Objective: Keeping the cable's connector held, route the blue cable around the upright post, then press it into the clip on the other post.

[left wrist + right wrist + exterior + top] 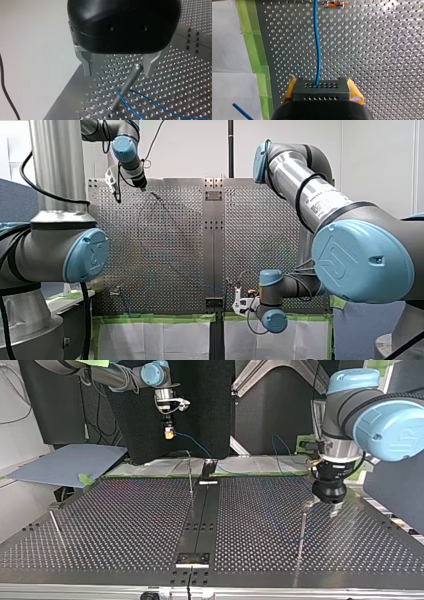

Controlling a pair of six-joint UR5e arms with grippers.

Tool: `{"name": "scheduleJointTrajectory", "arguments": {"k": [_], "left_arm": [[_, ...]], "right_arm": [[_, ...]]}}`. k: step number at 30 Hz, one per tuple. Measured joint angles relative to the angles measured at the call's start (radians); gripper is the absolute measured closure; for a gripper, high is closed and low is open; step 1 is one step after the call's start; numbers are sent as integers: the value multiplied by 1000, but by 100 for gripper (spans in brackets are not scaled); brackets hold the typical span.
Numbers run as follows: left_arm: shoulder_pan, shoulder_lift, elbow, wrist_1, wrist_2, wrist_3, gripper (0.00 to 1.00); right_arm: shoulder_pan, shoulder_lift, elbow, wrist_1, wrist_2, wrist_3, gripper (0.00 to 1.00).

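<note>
In the left wrist view, my left gripper (117,68) had its metal fingers (86,63) spread and held nothing. The upright post (126,87) rose between them, close beside one finger, though I could not tell whether it touched. The blue cable (140,108) curved round the foot of the post on the perforated table (175,82), well below the fingertips and apart from them. I judged the routing round the post to be done or nearly so. The next move would call for taking the cable on to the clip and pressing it in, without letting the loop ride up off the post.

In the right wrist view, my right gripper (320,92) pinched the black connector (320,88) between its yellow pads (354,91). The cable left the connector midway between the pads and ran straight ahead of them, towards a small orange and metal fitting (333,3). That may have been the clip, but I could not tell.

In the top view, my right gripper hung above the table with the cable trailing from its pads. My left gripper stood just over the post.

In the front view, both grippers were too small for me to read their fingers, and the cable showed only faintly.
</note>
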Motion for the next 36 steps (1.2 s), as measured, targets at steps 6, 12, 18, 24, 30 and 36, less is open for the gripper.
{"name": "scheduleJointTrajectory", "arguments": {"k": [6, 12, 18, 24, 30, 36], "left_arm": [[-1, -2, 0, 2, 8, -1, 0], [-3, -3, 0, 10, 36, -3, 0], [-6, -3, 0, 15, 44, 4, 0], [-37, -17, 0, 24, 62, 48, 0], [-87, -64, 0, 32, 25, 100, 0], [-140, -116, 1, 71, -27, 153, 0]], "right_arm": [[0, 0, 0, 0, 0, 0, 100], [0, 0, 0, 0, 0, 0, 100], [0, 0, 0, 0, 0, 0, 100], [0, 0, 0, 0, 0, 1, 100], [1, 0, -2, 0, 0, 3, 100], [4, 0, -4, 0, 0, 4, 100]]}}
